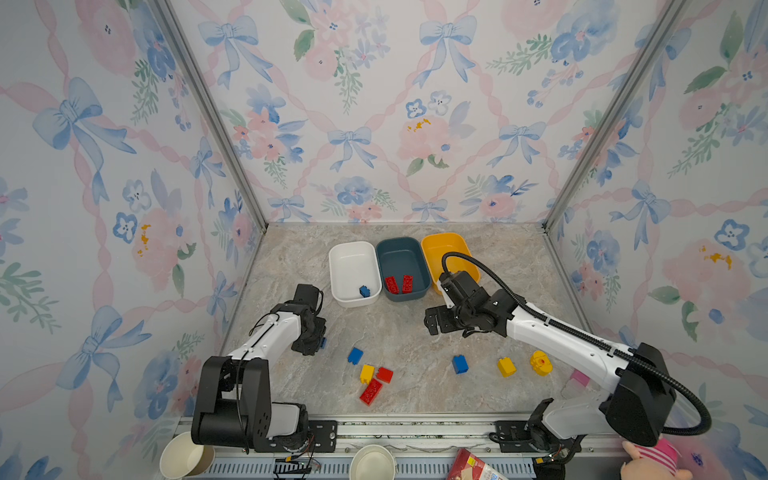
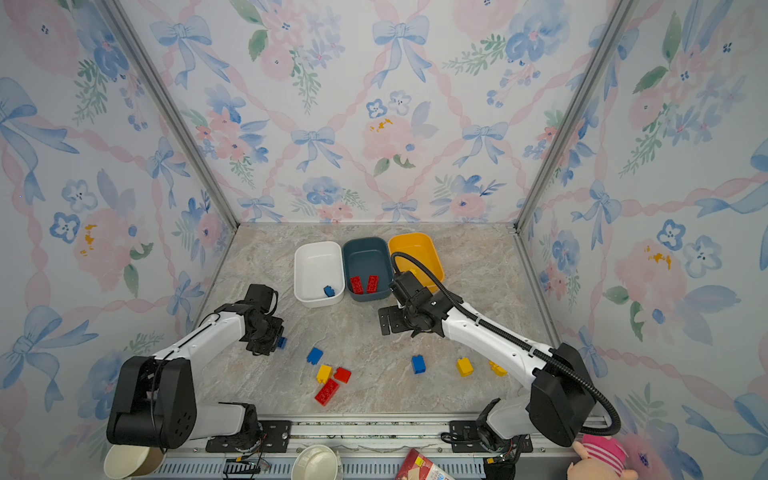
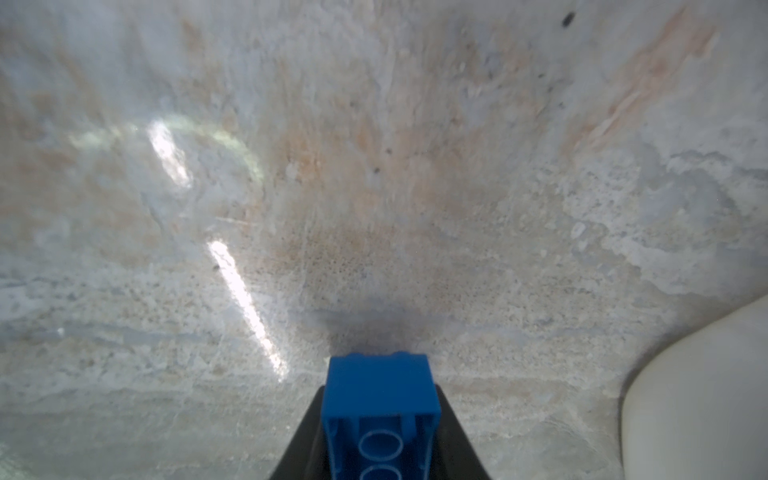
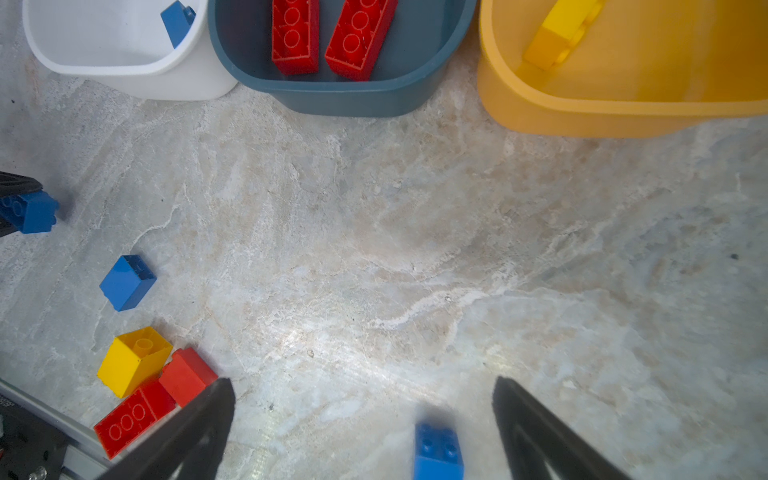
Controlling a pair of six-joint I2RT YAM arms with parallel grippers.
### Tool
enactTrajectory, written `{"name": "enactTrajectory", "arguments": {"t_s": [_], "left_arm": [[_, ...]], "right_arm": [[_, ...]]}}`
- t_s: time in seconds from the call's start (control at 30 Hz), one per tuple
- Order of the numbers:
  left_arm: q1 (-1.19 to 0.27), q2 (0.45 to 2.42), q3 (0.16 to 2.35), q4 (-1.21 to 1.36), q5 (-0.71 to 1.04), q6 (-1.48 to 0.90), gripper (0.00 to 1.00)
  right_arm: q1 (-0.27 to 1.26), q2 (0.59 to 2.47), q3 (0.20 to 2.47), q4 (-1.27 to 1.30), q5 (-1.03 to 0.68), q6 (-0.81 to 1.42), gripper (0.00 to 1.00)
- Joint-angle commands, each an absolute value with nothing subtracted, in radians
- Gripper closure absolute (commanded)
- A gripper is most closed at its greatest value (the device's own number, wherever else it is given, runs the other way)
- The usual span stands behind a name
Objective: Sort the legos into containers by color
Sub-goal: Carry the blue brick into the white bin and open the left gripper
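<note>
My left gripper (image 3: 380, 390) is shut on a blue lego (image 3: 380, 399) low over the table, left of the loose pile (image 1: 323, 343). My right gripper (image 4: 363, 386) hangs open over bare table, with another blue lego (image 4: 438, 451) just below it. At the back stand three containers. The white one (image 1: 353, 270) holds a blue lego (image 1: 364, 291). The teal one (image 1: 401, 259) holds two red legos (image 1: 392, 284). The yellow one (image 1: 442, 245) holds a yellow lego (image 4: 557, 33). Blue (image 1: 355, 355), yellow (image 1: 367, 373) and red legos (image 1: 371, 392) lie at front centre. A yellow lego (image 1: 506, 367) and a rounded yellow one (image 1: 540, 363) lie under my right arm.
Two paper cups (image 1: 187, 457) (image 1: 372, 463) and a red packet (image 1: 473, 465) sit below the table's front rail. A pale pink block (image 1: 579, 378) lies at the right edge by my right arm, and a plush toy (image 1: 652, 461) sits at the front right corner. Patterned walls enclose three sides.
</note>
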State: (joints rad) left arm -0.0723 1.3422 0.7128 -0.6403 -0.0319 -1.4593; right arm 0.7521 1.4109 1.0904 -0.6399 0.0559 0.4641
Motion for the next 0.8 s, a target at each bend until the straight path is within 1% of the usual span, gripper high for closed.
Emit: {"name": "enactTrajectory", "arguments": {"t_s": [0.0, 0.37, 0.53, 0.77], "left_arm": [[-0.068, 1.314, 0.745, -0.648, -0.026, -1.412, 0.82], [-0.071, 1.291, 0.902, -0.647, -0.058, -1.238, 0.88], [-0.092, 1.339, 1.004, -0.641, -0.067, -1.126, 0.90], [-0.191, 1.448, 1.159, -0.603, -0.105, -0.953, 0.92]], "right_arm": [[0.741, 1.387, 1.082, -0.664, 0.048, 0.477, 0.00], [0.734, 1.369, 1.071, -0.659, 0.047, 0.486, 0.00], [0.727, 1.357, 1.058, -0.646, 0.040, 0.492, 0.00], [0.712, 1.344, 1.047, -0.642, 0.031, 0.489, 0.00]]}}
